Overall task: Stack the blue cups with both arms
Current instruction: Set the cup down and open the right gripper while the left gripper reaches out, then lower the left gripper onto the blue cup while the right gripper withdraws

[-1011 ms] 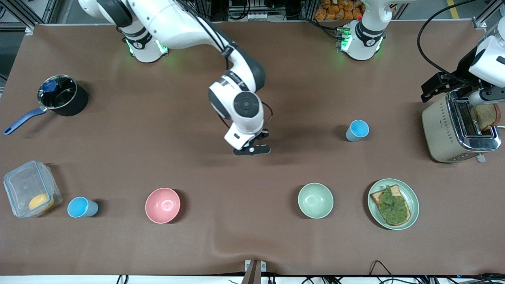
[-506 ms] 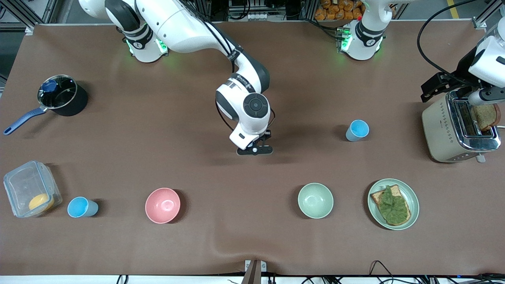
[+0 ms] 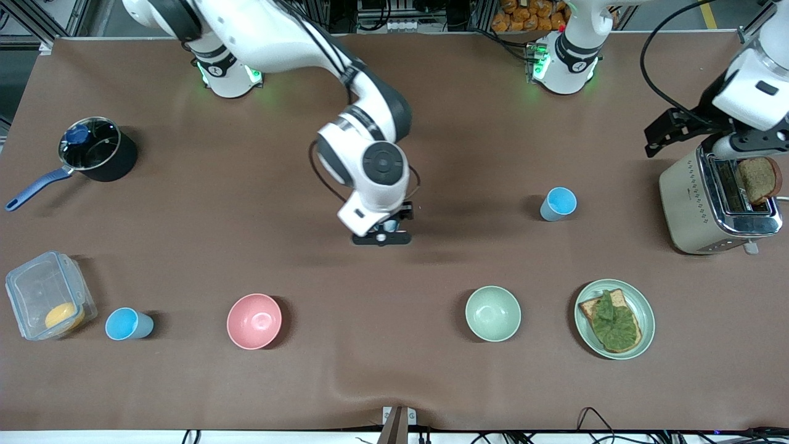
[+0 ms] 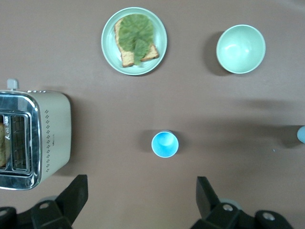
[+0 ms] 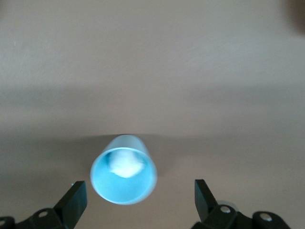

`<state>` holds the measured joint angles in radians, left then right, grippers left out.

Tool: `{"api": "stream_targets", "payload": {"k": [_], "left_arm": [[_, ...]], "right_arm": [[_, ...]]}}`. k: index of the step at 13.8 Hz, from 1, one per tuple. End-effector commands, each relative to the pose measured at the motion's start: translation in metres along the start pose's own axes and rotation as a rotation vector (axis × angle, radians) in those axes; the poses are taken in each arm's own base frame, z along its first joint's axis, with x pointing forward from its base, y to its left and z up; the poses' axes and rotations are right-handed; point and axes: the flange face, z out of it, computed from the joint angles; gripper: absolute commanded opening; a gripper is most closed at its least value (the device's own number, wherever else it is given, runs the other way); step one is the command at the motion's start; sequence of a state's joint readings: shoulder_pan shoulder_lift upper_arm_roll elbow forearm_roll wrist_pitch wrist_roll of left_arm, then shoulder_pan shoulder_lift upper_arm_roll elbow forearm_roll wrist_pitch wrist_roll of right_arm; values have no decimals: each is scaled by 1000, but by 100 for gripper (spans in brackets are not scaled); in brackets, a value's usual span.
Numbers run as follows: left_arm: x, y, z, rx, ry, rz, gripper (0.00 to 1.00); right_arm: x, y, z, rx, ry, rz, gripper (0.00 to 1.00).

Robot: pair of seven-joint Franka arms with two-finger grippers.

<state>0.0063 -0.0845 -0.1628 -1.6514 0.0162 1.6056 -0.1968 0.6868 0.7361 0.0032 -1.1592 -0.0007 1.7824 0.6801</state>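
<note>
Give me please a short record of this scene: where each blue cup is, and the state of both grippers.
right gripper: open, low at the table's middle
centre cup: upright below the right gripper's fingers, touching neither
left gripper: open, in the air by the toaster
second cup: upright, between the centre cup and the toaster
third cup: upright, beside the plastic box, toward the right arm's end
stacked: none yet
</note>
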Motion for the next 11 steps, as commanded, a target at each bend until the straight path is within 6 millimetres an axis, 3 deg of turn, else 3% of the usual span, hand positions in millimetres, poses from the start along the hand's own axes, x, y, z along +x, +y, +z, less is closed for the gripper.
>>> {"api": "stream_targets", "payload": {"k": [1,5,7,9,10,11], "left_arm": [[-5,20,-7,-9,0,18,100],[3,29,-3,-7,1,34,100],[7,30,-1,-22,-3,34,100],[17,38,24,-9,-46,49,100],[17,53,31,-8,-59,77,100],[19,56,36,-15,-66,78,100]], "right_arm": [[14,83,-52,24,-4,-9,100],[58,188,-80,83,-10,-82,100],[70,223,-86,84,-1,-53,100],[75,254,-96,92,1,-64,100],[75,270,-103,91,-3,-85,100],[76,294,-113,97,-2,-86,100]]}}
